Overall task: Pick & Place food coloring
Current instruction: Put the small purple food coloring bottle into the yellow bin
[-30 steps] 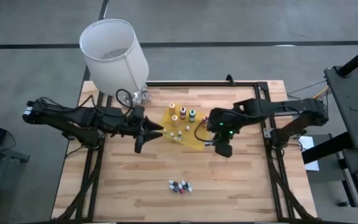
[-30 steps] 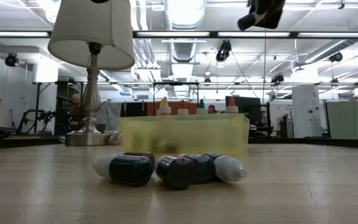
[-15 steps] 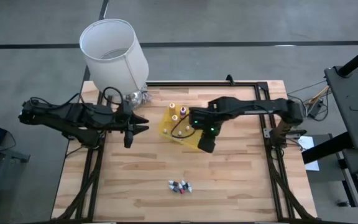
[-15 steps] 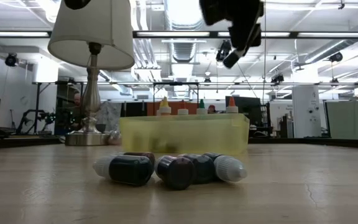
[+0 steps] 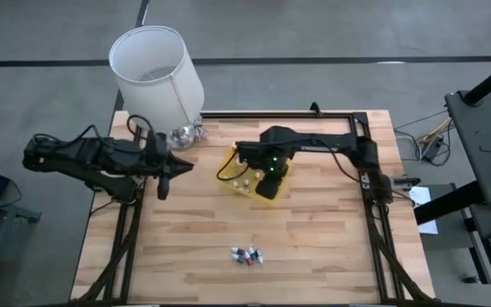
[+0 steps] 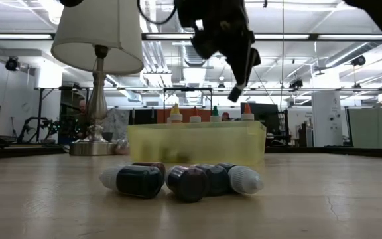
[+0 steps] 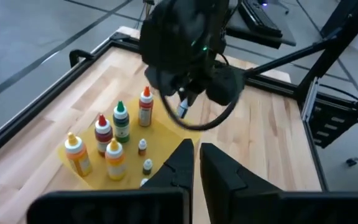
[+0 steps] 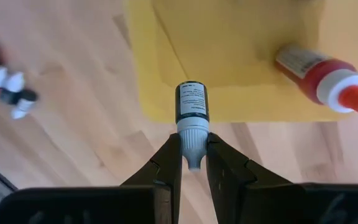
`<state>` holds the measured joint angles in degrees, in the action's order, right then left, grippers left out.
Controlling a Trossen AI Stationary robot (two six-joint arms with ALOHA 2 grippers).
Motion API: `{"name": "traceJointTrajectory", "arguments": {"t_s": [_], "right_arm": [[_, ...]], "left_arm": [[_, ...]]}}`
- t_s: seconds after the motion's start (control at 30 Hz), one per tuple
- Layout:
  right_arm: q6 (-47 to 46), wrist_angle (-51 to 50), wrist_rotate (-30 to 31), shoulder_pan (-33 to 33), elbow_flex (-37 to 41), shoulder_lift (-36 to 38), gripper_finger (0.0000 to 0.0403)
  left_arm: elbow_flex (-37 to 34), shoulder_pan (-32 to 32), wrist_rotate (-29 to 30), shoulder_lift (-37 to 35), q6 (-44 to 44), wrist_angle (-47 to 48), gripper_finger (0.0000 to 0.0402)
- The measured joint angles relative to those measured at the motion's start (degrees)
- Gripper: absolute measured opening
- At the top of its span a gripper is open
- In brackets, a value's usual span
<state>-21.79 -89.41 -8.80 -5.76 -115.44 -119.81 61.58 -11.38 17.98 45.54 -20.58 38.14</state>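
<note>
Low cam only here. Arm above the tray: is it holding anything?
Observer: Yes. The right gripper is shut on a dark vial, pinching its white cap.
Operator: Is it over the tray?
Observer: The right wrist view shows the vial hanging over the yellow tray, at its edge.
Operator: Left arm?
Observer: The left gripper is shut and empty, off the tray's left side in the high view.

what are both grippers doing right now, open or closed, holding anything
Left gripper: shut, empty, back from the yellow tray.
Right gripper: shut on a small dark vial, above the tray.
</note>
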Motion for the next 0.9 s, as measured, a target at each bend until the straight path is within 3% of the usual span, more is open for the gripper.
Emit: {"name": "traceJointTrajectory", "arguments": {"t_s": [0.37, 0.9], "right_arm": [[0.7, -0.6, -0.2, -0.2, -1.8, -6.8, 0.0049], [-0.3, 0.4, -0.2, -0.6, 3.8, -6.9, 0.0049]], "left_arm": [[0.0, 0.0, 0.0, -3.7, 1.7, 0.5, 0.0002], [0.0, 0.0, -0.4, -3.8, 1.2, 0.5, 0.0002]]}}
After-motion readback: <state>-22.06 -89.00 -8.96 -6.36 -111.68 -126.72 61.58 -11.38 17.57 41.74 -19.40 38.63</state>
